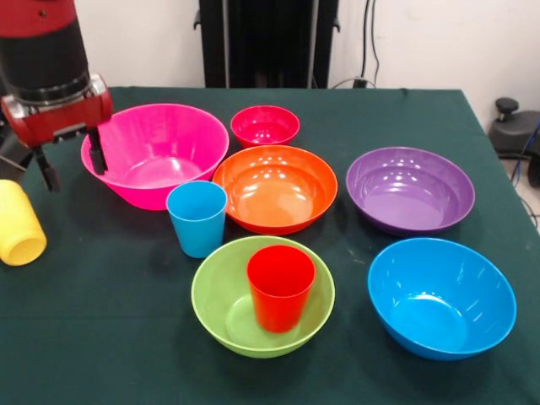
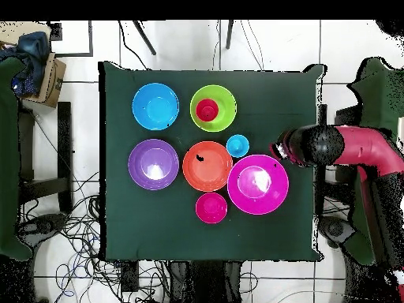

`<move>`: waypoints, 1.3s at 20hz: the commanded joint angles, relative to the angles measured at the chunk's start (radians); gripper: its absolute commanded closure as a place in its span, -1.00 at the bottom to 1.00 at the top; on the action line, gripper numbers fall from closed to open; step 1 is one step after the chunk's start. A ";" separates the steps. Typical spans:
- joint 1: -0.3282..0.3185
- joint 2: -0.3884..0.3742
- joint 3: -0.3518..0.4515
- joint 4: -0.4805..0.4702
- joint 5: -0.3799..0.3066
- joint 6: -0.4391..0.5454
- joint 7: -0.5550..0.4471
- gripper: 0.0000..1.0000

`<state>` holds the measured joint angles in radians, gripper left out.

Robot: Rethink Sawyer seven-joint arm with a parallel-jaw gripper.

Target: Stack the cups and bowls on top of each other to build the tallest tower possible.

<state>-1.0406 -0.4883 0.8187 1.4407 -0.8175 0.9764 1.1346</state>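
Inside lime green bowl (image 1: 221, 314): red cup (image 1: 279, 285).

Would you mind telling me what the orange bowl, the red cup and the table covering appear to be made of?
The orange bowl looks like glossy moulded plastic: bright light glints sit on its inner wall. The red cup, standing upright in the lime green bowl, seems the same smooth plastic with a softer sheen. The table covering looks like matte dark green cloth, showing no reflections.
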 commanded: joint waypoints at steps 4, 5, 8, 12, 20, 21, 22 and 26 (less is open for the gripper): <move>0.069 0.111 -0.047 -0.070 -0.149 -0.064 -0.265 -1.00; 0.069 0.115 -0.047 -0.072 -0.152 -0.065 -0.262 -1.00; 0.071 0.129 -0.048 -0.079 -0.164 -0.067 -0.258 -1.00; 0.072 0.139 -0.047 -0.084 -0.174 -0.070 -0.252 -1.00; 0.028 0.045 0.014 -0.006 -0.063 0.015 -0.291 -1.00; 0.025 0.039 0.017 0.000 -0.056 0.018 -0.292 -1.00; 0.022 0.029 0.023 0.011 -0.044 0.022 -0.292 -1.00; 0.020 -0.004 0.034 0.044 -0.010 0.032 -0.277 -1.00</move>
<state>-1.0438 -0.4276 0.8252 1.4315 -0.8479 0.9532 1.1346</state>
